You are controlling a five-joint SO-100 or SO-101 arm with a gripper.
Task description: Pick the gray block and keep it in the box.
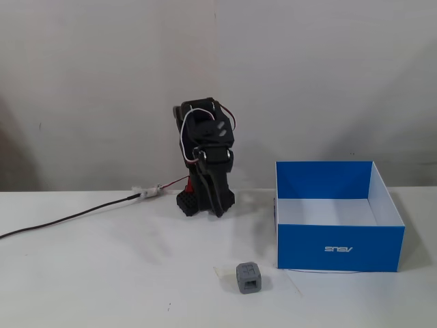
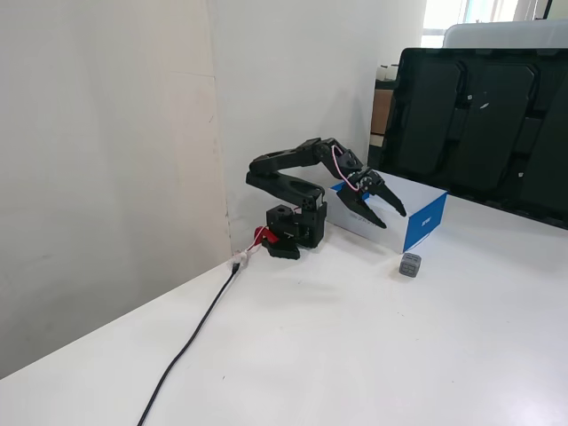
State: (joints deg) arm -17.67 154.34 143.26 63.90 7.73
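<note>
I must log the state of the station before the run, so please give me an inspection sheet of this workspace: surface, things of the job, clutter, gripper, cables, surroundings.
Surface: white table, bare apart from the items below.
Job's things: gray block on the table, in front of the box's left corner in a fixed view, apart from it; blue box open-top, inside white, nothing seen in it.
Clutter: pale tape strip under the block.
Gripper: gripper open, empty, raised above the table, short of the block.
Cables: black cable runs from the arm's base across the table.
Surroundings: white wall; dark plastic tray standing behind the box.
</note>
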